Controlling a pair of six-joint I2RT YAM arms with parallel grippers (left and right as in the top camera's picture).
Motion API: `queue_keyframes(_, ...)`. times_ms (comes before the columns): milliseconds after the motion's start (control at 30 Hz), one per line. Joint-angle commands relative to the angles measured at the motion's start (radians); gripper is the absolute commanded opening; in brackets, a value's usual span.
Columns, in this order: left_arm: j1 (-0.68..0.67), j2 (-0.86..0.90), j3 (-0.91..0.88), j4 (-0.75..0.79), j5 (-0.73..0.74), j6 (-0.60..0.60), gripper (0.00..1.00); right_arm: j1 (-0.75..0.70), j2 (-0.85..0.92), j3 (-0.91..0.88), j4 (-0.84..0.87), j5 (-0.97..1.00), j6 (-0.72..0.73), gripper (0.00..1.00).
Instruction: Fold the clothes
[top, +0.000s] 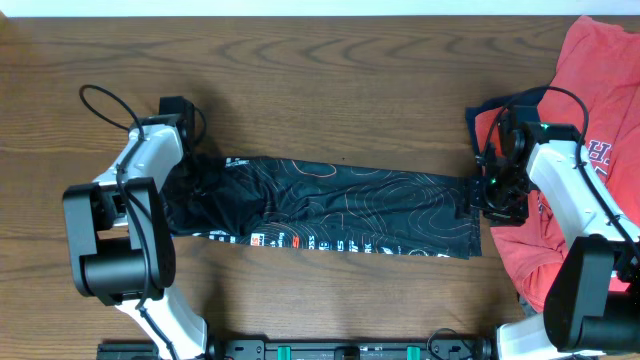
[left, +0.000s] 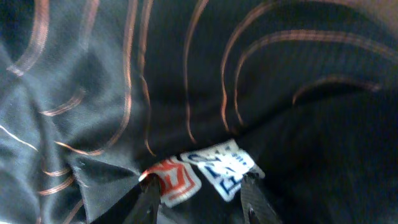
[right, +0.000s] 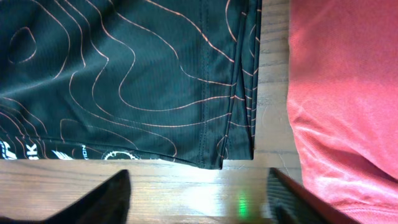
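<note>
One jersey, two arms at its ends.

I see the black jersey (top: 340, 205) lying as a long folded strip across the middle of the table (top: 300, 70), orange swirls up. My left gripper (left: 199, 194) sits at its left end, fingers either side of a white and orange logo patch (left: 205, 171); I cannot tell whether they pinch the cloth. My right gripper (right: 198, 186) stands spread wide over bare wood just beside the jersey's right end, next to a red T-shirt (right: 342, 93), holding nothing.
</note>
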Motion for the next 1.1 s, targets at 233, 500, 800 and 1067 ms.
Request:
queue_keyframes(233, 0.169, 0.079, -0.012, 0.000, -0.011, 0.016, 0.45, 0.000, -0.008, -0.047, 0.051, -0.007, -0.011, 0.75)
queue_keyframes(500, 0.227, 0.079, -0.012, -0.013, 0.099, 0.025, 0.52, 0.002, -0.008, -0.179, 0.249, -0.199, -0.084, 0.79)
queue_keyframes(800, 0.201, 0.026, -0.011, -0.032, 0.122, 0.025, 0.56, 0.034, -0.007, -0.277, 0.484, -0.303, -0.112, 0.78)
queue_keyframes(1067, 0.201, -0.133, -0.011, -0.056, 0.125, 0.024, 0.62, 0.062, -0.006, -0.333, 0.570, -0.254, -0.092, 0.71)
